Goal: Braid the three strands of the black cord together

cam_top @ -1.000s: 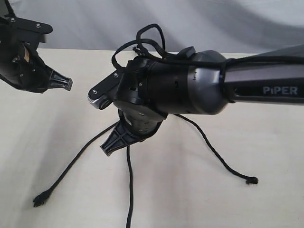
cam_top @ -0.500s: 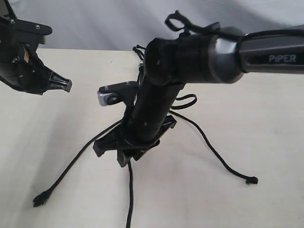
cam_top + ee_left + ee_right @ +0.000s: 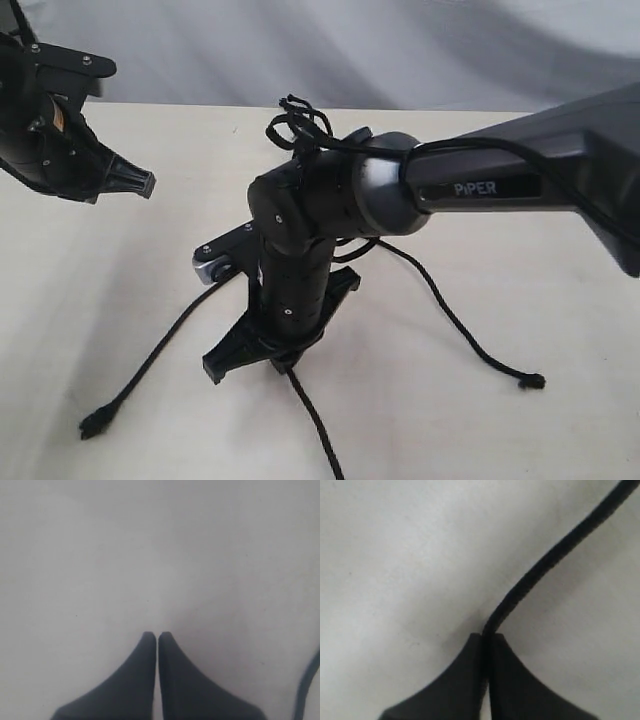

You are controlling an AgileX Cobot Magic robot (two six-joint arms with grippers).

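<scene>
Three thin black strands fan out on the pale table. The left strand [image 3: 150, 365] ends in a frayed knot at the front left. The right strand [image 3: 455, 320] ends at the front right. The middle strand [image 3: 315, 425] runs out from under my right gripper [image 3: 285, 362], which points down at the table and is shut on it. In the right wrist view the middle strand [image 3: 545, 562] leaves the closed tips of the right gripper [image 3: 485, 636]. Small black loops [image 3: 290, 105] show behind the right arm at the far edge. My left gripper [image 3: 145, 183] hovers far left, shut and empty, as the left gripper [image 3: 158, 634] also shows in its wrist view.
The right arm [image 3: 480, 185] reaches across the middle and hides where the strands join. Its own thicker black cables [image 3: 330, 140] loop over the wrist. A dark line [image 3: 306, 685] crosses the edge of the left wrist view; I cannot tell what it is.
The right arm's wrist has turned and dropped toward the table, taking hold of the middle strand. That strand's free part now slants to the front right. The left arm has barely moved.
</scene>
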